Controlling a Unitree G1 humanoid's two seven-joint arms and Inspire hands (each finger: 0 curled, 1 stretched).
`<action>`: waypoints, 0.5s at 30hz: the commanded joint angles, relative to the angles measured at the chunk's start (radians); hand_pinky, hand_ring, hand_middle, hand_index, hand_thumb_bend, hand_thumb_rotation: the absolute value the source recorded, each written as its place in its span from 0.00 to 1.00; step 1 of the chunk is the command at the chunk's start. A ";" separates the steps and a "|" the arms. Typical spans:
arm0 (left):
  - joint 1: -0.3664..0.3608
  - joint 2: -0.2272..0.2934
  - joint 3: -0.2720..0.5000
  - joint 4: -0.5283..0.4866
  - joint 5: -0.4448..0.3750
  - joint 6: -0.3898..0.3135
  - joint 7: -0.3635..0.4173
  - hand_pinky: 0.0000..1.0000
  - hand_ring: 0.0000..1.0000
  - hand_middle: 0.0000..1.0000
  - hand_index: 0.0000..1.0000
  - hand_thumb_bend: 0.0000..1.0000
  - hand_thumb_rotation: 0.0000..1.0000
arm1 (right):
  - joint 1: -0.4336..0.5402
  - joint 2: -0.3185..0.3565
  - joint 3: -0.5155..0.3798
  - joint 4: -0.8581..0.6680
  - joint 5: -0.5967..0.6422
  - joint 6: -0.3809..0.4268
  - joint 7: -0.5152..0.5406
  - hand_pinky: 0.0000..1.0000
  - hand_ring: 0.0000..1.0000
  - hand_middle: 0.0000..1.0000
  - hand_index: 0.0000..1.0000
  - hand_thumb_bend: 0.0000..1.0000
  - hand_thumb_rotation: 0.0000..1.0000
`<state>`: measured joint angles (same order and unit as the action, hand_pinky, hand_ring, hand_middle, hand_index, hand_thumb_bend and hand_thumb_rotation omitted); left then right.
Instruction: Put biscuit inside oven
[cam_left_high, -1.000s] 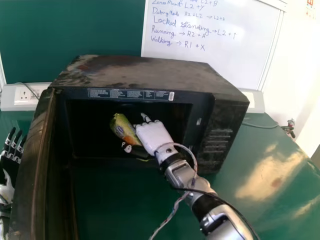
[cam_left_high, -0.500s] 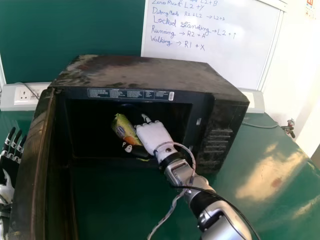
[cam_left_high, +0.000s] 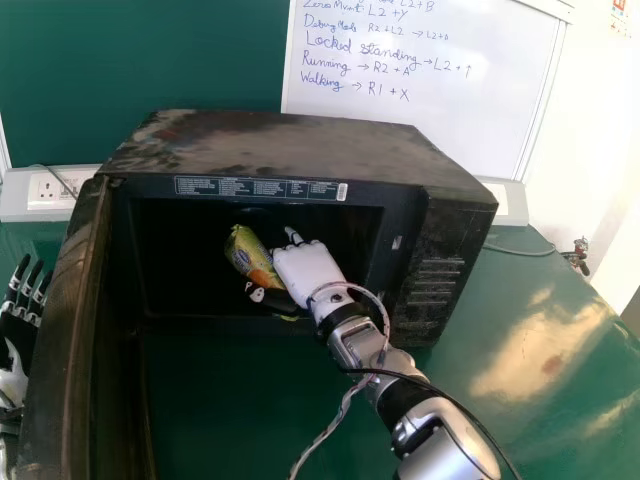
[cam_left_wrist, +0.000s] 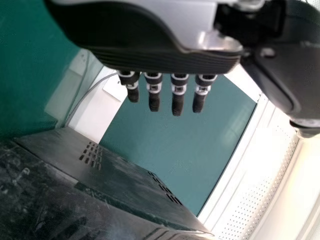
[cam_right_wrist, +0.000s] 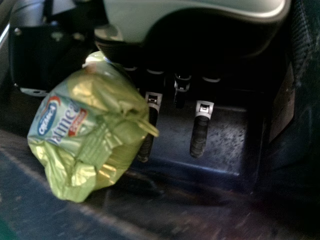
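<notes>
My right hand (cam_left_high: 306, 272) is inside the open black oven (cam_left_high: 290, 150), back of the hand up. Against its thumb side lies the green-yellow biscuit packet (cam_left_high: 246, 255), within the oven cavity. In the right wrist view the packet (cam_right_wrist: 95, 132) sits between the thumb side and the fingers of my right hand (cam_right_wrist: 201, 135), which are fairly straight beside it. My left hand (cam_left_high: 24, 305) stays outside, left of the oven door, fingers straight; in the left wrist view those of my left hand (cam_left_wrist: 178, 97) point away from the palm.
The oven door (cam_left_high: 66, 330) stands swung out toward the front left. A green table (cam_left_high: 520, 330) extends to the right. Behind are a whiteboard (cam_left_high: 420, 90) and a socket panel (cam_left_high: 50, 192). A cable hangs along the right forearm.
The right hand and the packet have shifted very slightly to the right, and the loose cable by the forearm has swung a little left. The left hand has stayed still.
</notes>
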<state>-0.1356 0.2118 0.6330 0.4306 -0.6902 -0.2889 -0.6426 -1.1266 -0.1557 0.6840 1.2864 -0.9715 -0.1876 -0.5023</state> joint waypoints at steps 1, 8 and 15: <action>0.043 -0.043 -0.004 0.030 -0.007 -0.002 0.007 0.45 0.64 0.77 0.90 0.11 0.00 | -0.045 0.011 0.001 0.014 0.013 0.014 -0.019 0.41 0.41 0.47 0.55 0.51 0.00; 0.037 -0.039 0.001 0.046 -0.018 -0.004 -0.016 0.44 0.63 0.77 0.90 0.10 0.00 | -0.064 0.017 -0.004 0.032 0.033 0.011 -0.020 0.41 0.42 0.47 0.55 0.51 0.00; 0.031 -0.035 0.002 0.059 -0.016 -0.010 -0.021 0.39 0.63 0.77 0.89 0.10 0.00 | -0.071 0.020 -0.005 0.036 0.044 0.015 -0.030 0.43 0.43 0.47 0.55 0.51 0.00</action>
<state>-0.1386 0.2135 0.6337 0.4435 -0.6994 -0.2892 -0.6627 -1.1638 -0.1464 0.6837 1.3176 -0.9385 -0.1772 -0.5118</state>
